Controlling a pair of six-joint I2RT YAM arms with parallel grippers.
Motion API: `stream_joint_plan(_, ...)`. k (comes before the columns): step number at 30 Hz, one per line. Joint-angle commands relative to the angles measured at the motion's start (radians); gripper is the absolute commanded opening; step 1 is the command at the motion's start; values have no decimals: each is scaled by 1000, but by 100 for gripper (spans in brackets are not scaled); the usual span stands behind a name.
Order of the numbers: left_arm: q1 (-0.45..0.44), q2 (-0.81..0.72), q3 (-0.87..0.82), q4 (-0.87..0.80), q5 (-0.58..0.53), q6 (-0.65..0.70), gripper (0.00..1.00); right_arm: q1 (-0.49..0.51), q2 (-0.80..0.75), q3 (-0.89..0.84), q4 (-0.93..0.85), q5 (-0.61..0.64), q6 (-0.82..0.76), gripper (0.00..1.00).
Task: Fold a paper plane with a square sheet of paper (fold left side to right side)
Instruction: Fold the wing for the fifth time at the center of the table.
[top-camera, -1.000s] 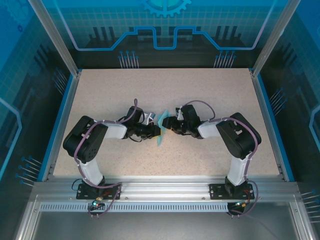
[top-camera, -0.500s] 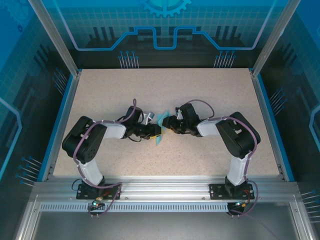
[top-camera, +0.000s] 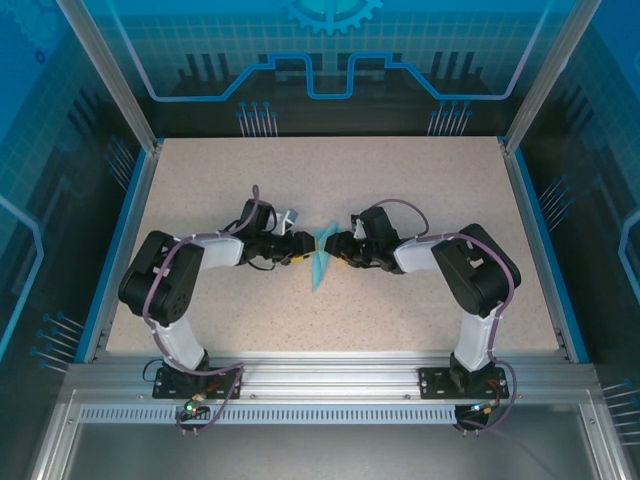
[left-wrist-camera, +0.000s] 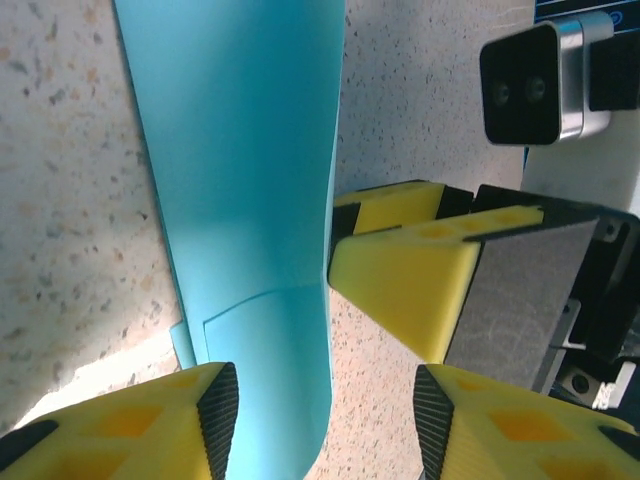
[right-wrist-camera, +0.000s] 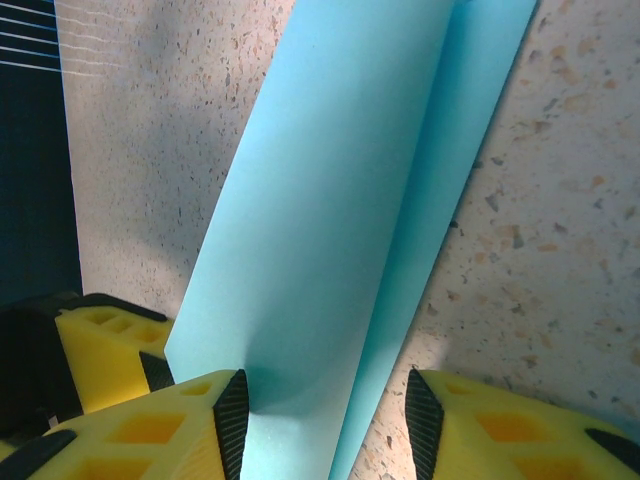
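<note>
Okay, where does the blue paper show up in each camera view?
Top external: the paper is at the middle of the table.
Left wrist: the paper is upper left, running down to the bottom edge.
Right wrist: the paper is a diagonal band, top right to bottom centre.
Shared landmark: the speckled table around it.

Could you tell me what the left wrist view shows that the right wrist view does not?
Left wrist: the right pincer side-on with its grey pad, its wrist camera, and a flap edge low on the folded blue paper. Right wrist: a yellow finger of the left pincer and the paper's long crease. Both: that paper between open yellow fingers, on the speckled table.
</note>
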Motion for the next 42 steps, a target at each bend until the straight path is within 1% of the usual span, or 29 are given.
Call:
stream_joint_plan(1, 3, 42, 51, -19, 36, 8, 50, 23, 68, 4, -43, 5, 4, 49)
stream_joint_plan(6, 3, 88, 94, -27, 32, 12, 45, 23, 72, 4, -41, 3, 4, 48)
stream_joint_plan(9, 3, 107, 118, -35, 30, 17, 38, 23, 72, 4, -43, 2, 3, 48)
stream_joint_plan(13, 3, 131, 147, -45, 19, 28, 25, 22, 72, 4, -46, -2, 1, 49)
stream_joint_plan(17, 3, 148, 171, -76, 0, 69, 8, 23, 65, 6, -43, -2, -4, 49)
stream_joint_plan(20, 6, 158, 189, -107, -16, 110, 2, 15, 45, 4, -37, -9, -19, 49)
stream_joint_plan(29, 24, 212, 235, -120, -15, 177, 1, -19, -37, 13, -43, -30, -63, 53)
stream_joint_plan(33, 34, 219, 238, -115, -10, 187, 2, -28, -29, 14, -43, -40, -58, 56)
stream_joint_plan(34, 37, 218, 238, -115, -9, 191, 2, -28, -24, 46, -41, -42, -58, 56)
stream_joint_plan(42, 50, 232, 247, -112, -7, 204, 3, -28, 11, 97, -48, -59, -55, 58)
